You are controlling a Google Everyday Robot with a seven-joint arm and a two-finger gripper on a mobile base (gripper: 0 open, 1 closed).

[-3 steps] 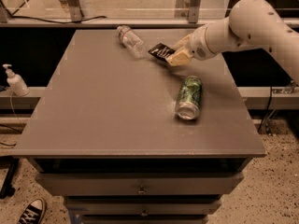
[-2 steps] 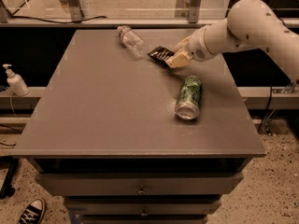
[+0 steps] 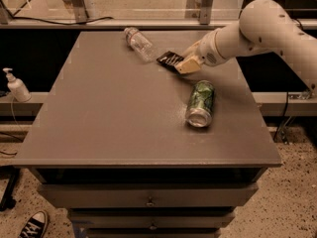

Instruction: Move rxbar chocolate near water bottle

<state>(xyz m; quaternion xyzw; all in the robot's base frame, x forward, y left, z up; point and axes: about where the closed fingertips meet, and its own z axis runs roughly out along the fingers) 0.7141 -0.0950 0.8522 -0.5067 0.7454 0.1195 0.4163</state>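
Note:
The rxbar chocolate point(image 3: 169, 59), a flat black wrapper with white text, is at the back of the grey table point(image 3: 114, 113), just right of the water bottle point(image 3: 138, 43). The clear ribbed bottle lies on its side with its cap toward the back left. My gripper point(image 3: 186, 63) reaches in from the right on the white arm and is opening over the bar's right end, letting go of it on the tabletop. The bar's right end is hidden by the beige fingers point(image 3: 189, 64).
A green drink can point(image 3: 200, 103) lies on its side on the table, in front of the gripper. A white pump dispenser point(image 3: 17, 86) stands on a ledge to the left of the table. A railing runs behind the table's back edge.
The gripper and the bar have shifted very slightly downward. The bottle and the can have not moved.

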